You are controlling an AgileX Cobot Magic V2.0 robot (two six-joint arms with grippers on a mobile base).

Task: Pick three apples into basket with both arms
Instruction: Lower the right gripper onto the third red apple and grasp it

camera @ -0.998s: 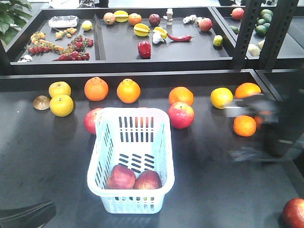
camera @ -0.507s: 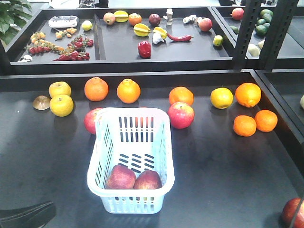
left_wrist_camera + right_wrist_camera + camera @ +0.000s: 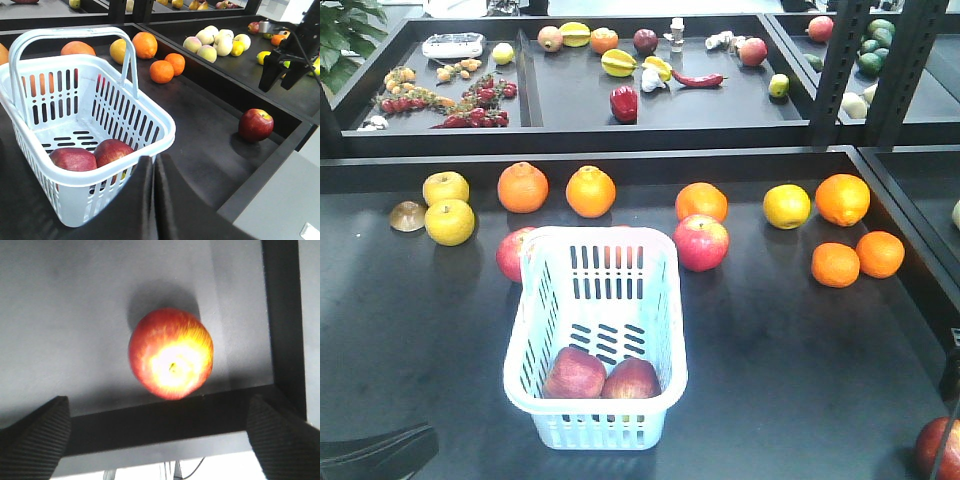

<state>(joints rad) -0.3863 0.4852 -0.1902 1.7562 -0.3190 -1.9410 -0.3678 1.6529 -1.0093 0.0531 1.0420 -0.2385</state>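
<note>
Apples: two lie in the basket; a third apple, red with a yellow crown, sits by the table's near-right edge. It looks firm, smooth, likely to roll; grip its widest sides. Right gripper hangs spread above it; left gripper looks closed.

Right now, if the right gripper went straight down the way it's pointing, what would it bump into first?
Probably the apple lying alone near the table's edge. The right gripper is open and the apple sits between its fingers, though how far below is hard to judge.
</note>
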